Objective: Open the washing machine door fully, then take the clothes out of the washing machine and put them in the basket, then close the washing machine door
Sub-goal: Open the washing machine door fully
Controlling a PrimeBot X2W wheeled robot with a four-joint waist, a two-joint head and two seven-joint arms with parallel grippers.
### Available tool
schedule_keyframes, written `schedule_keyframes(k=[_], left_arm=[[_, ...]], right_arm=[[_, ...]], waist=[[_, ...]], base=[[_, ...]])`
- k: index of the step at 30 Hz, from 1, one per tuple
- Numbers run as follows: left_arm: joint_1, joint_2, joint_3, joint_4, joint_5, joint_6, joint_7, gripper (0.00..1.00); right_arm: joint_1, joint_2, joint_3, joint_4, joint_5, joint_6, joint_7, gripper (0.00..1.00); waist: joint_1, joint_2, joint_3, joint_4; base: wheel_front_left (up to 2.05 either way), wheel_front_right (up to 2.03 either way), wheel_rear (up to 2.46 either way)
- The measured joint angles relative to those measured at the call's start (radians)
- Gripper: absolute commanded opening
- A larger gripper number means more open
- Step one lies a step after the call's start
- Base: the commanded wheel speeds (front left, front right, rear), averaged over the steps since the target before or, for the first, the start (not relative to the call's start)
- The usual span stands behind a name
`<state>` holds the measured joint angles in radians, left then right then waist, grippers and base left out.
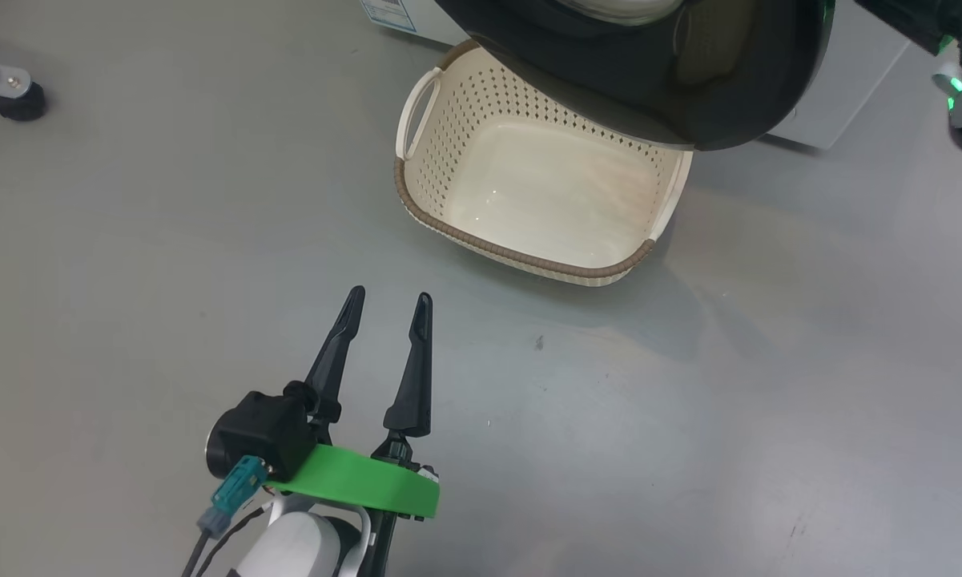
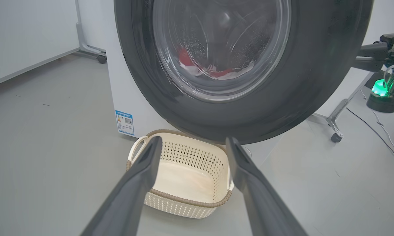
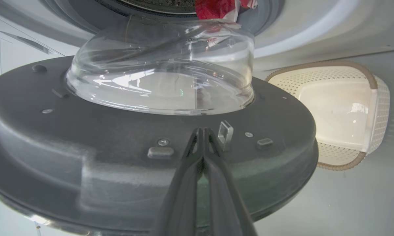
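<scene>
Washing machine (image 2: 124, 82) stands white at twelve o'clock in our left wrist view, a blue label (image 2: 124, 122) low on its front between ten and eleven o'clock of the basket. Its washing machine door (image 2: 315, 82) is swung partly out, black outer face toward that camera. In our right wrist view the glass bowl bulges from the door's inner face (image 3: 118, 147) toward the drum.

From the head we see the door's rim (image 1: 609, 80) overhanging the far end of the basket (image 1: 521, 255). That basket sits upright on the grey floor (image 1: 729, 417), open and bare inside, its long axis running roughly ten to four o'clock.

We see the clothes (image 2: 216, 70) through the glass, low in the drum.

Our left gripper (image 1: 390, 300) hangs at seven o'clock, fingers spread and holding nothing, pointing toward one o'clock. Our right gripper (image 3: 201, 129) has its fingers pressed together, tips against the door's inner rim beside the latch (image 3: 225, 129).
</scene>
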<state>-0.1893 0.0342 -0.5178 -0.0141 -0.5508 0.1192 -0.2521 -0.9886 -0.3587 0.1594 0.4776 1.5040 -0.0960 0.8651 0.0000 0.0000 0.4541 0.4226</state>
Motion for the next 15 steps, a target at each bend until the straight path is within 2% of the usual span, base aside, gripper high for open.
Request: schedule_keyframes(k=[4,8,9,12,15], left_arm=[[0.0,0.0,0.016,0.005,0.01,0.0,0.0,1.0],[0.0,0.0,0.031,0.017,0.02,0.0,0.0,1.0],[0.0,0.0,0.031,0.017,0.02,0.0,0.0,1.0],[0.0,0.0,0.044,0.031,0.026,0.0,0.0,1.0],[0.0,0.0,0.069,0.039,0.029,0.0,0.0,1.0]], right_arm=[[0.008,-0.044,0.018,-0.037,-0.099,0.083,-0.068,0.0],[0.034,-0.051,0.033,-0.055,-0.16,0.159,-0.137,0.0],[0.034,-0.051,0.033,-0.055,-0.16,0.159,-0.137,0.0],[0.057,-0.064,0.042,-0.068,-0.215,0.212,-0.199,0.0],[0.085,-0.095,0.077,-0.094,-0.302,0.228,-0.264,0.0]], waist=[[0.0,0.0,-0.022,-0.009],[0.0,0.0,-0.045,-0.025],[0.0,0.0,-0.045,-0.025],[0.0,0.0,-0.063,-0.041],[0.0,0.0,-0.084,-0.058]], base=[[0.0,0.0,0.0],[0.0,0.0,0.0],[0.0,0.0,0.0],[0.0,0.0,0.0],[0.0,0.0,0.0]])
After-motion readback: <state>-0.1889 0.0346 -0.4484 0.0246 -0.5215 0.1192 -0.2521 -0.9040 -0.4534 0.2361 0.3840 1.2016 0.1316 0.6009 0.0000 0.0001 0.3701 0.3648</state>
